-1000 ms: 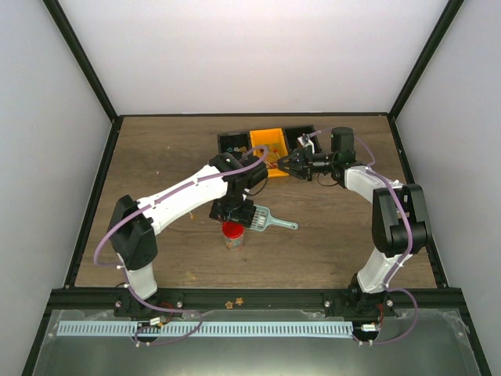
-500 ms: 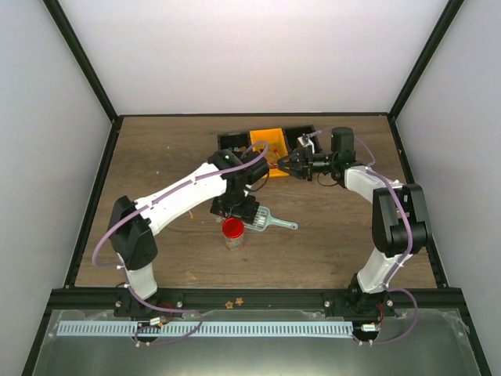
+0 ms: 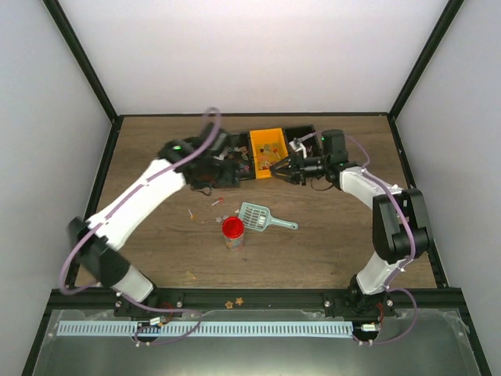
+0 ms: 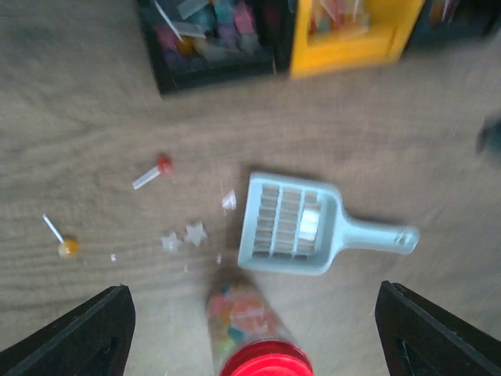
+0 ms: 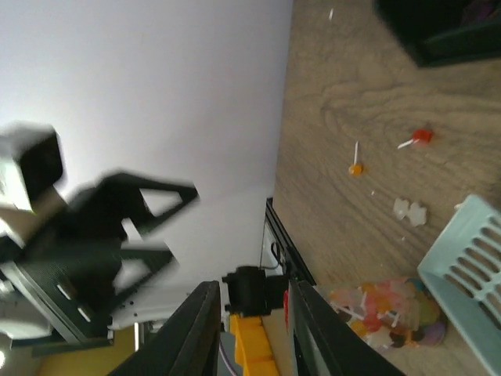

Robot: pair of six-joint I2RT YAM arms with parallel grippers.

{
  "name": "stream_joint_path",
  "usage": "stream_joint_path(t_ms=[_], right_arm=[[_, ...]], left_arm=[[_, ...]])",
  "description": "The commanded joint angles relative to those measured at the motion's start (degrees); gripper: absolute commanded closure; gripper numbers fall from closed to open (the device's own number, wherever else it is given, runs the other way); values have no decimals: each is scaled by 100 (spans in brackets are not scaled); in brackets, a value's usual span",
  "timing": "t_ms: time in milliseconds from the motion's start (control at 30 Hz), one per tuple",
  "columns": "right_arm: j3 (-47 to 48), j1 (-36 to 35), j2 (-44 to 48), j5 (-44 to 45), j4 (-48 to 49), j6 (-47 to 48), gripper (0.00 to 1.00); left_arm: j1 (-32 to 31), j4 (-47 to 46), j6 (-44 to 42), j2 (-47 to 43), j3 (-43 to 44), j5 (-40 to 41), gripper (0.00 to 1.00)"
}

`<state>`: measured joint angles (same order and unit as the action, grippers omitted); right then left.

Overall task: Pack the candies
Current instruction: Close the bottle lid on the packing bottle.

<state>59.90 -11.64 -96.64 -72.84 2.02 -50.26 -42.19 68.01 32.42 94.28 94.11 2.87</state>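
The left fingers (image 4: 98,333) are spread wide with nothing between them. They hang over the tabletop (image 3: 329,243) and touch nothing. Below them in the left wrist view lie the teal scoop (image 4: 290,223) and a clear jar (image 4: 239,309) with a red lid (image 4: 266,364) on it.

The right fingers (image 5: 192,337) stand narrow, with nothing between them. They are well above the tabletop and grip nothing.

The candies (image 4: 207,31) are in several places:
- A mixed heap fills the black bin (image 4: 211,74), just left of the yellow bin in the left wrist view.
- More show inside the yellow bin.
- The jar is packed with coloured ones and stands just beside the scoop's slotted basket.
- A few lie loose on the tabletop left of the scoop — a red lollipop (image 4: 153,172), an orange lollipop (image 4: 63,244) and two small star-shaped pieces (image 4: 184,235).

One pale piece sits inside the scoop's basket, too blurred to identify. The scoop lies flat, and in the top view its handle points to the right.
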Motion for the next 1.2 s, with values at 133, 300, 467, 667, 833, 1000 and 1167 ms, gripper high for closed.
stream_joint_path(t_ms=[133,300,467,667,833,1000,1167], right_arm=[[269,-922,723,1117,-1245,944,74],[662,-912,1050,2210,-1146,479,75],[164,-920,1526,3174,391,-331,75],[-565,-1415,1925,4132,1800,-148,75],[-1611,-1672,2735,4838,2694,363,74],[-2086,-1719,3402,4646,2430,959,69],[-2975,-2180,4576,4927,1738,1110,68]], left_arm=[[1522,-2384,443,-2119,-1746,-618,8],[1609,-3583,475,-2572,-2531,-275,4],[1609,-4546,168,-2943,-3060,284,3],[1427,-4827,90,-3607,-3653,147,0],[1222,-5426,20,-4859,-5083,476,0],[1187,-5530,-416,-6060,-5969,397,0],[1163,-5847,-35,-7019,-6819,-499,0]])
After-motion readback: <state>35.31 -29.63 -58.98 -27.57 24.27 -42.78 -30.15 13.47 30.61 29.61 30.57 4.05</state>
